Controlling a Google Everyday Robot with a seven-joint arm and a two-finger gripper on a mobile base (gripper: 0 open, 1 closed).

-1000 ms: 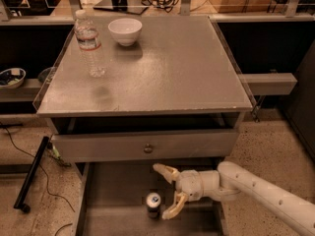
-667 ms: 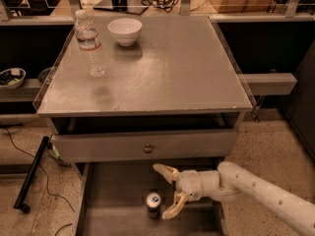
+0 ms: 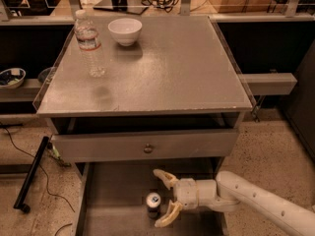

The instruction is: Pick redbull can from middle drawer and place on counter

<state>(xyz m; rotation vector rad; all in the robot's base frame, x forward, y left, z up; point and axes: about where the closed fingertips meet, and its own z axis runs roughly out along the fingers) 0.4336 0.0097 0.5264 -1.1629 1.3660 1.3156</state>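
Change: slight; the gripper (image 3: 160, 198) is lower and nearer the near side in the middle drawer (image 3: 110, 193) than a second ago, and the redbull can (image 3: 153, 206) has not shifted.
Jaws: still spread wide, one finger toward the far side of the can and one toward the near side, neither seen to touch it.
Can: upright on the drawer floor, right of centre, at the near end of the tray, its silver top showing between the fingertips.
Arm: the white arm (image 3: 266, 208) reaches in from the near right.
Counter: the counter (image 3: 172, 77) carries a water bottle (image 3: 90, 45) at far left and a white bowl (image 3: 125, 31) just right of it; the rest is bare grey top.
Knob drawer: the drawer with the knob (image 3: 147, 147) sits above, partly out, overhanging the far part of the tray.
Meaning: the approach is still under way and the grasp not yet made; moving further onto the can seems the next step, and lifting must clear the overhanging drawer front.
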